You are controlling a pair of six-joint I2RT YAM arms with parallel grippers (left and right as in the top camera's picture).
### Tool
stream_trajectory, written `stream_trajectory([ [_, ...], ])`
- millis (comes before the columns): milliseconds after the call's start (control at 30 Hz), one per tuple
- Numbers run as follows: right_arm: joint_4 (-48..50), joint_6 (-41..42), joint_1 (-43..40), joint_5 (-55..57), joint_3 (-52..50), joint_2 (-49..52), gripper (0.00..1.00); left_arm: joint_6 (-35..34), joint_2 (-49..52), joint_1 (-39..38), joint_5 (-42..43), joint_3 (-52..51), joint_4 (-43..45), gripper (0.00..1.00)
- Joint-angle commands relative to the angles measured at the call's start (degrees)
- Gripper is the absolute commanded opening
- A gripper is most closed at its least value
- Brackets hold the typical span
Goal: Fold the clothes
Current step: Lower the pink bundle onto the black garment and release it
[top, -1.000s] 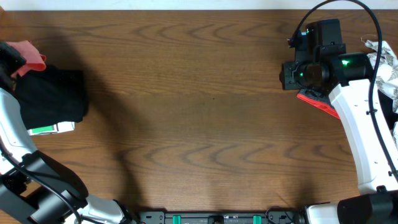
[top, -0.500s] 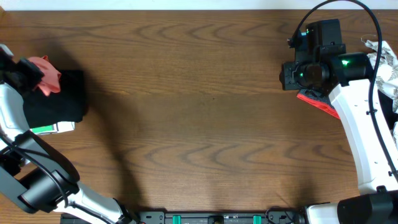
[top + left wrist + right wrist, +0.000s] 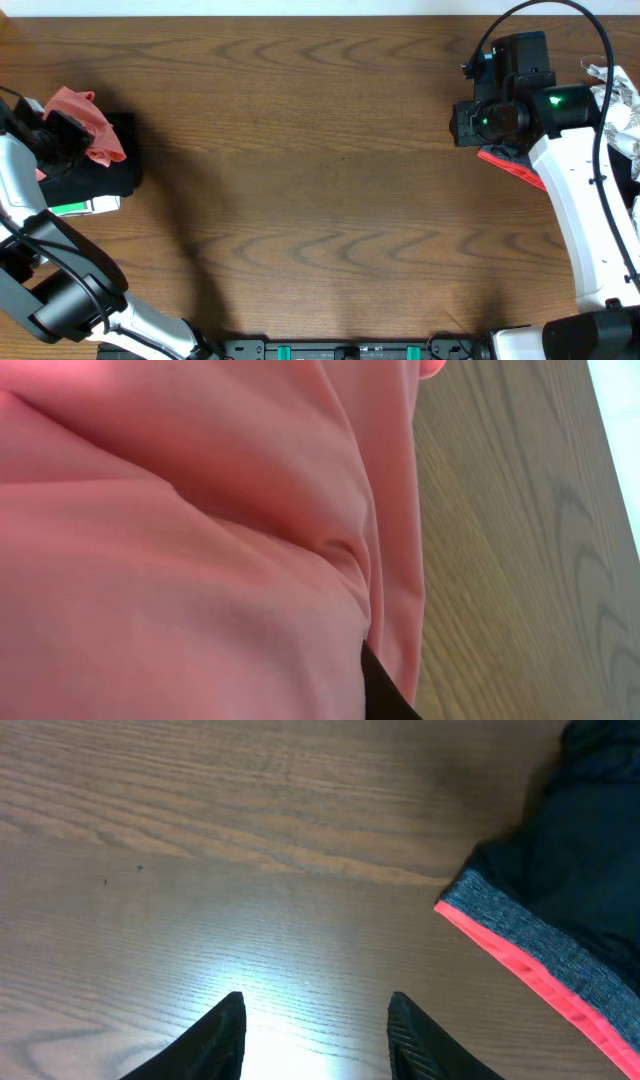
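Over the black folded garment (image 3: 112, 176), the bunched salmon-pink T-shirt (image 3: 95, 125) draped your left gripper (image 3: 62, 138), jaws mostly hidden; a slack grip might have dropped it crumpled, while your right gripper (image 3: 320, 1035) hung open, empty.

From overhead, the left tool (image 3: 68, 138) had its fingertips buried in the salmon-pink T-shirt (image 3: 88, 120), so its grip could not be read. The left wrist view gave blurred pink folds beside the wooden table top, with just a black fingertip showing. A white-and-green item (image 3: 85, 207) under the black garment (image 3: 100, 172) was too small to identify. The right arm covered most of a red-edged garment (image 3: 508, 164), and pale crumpled fabric (image 3: 620, 100) ran off the right edge. In its wrist view, the right tool (image 3: 315, 1008) was cropped at the bottom edge.
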Motion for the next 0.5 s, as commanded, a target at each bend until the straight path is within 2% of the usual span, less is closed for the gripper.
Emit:
stream_trajectory([
  [0,-0.6,-0.5,-0.1,0.4,0.3,-0.5,0.44,-1.3,-0.2,-0.2,2.2,1.1,-0.6,0.13],
  [467,-1.1,-0.5,0.0,0.4,0.3,-0.5,0.45,-1.3,-0.2,-0.1,1.9,1.1,1.6,0.13],
])
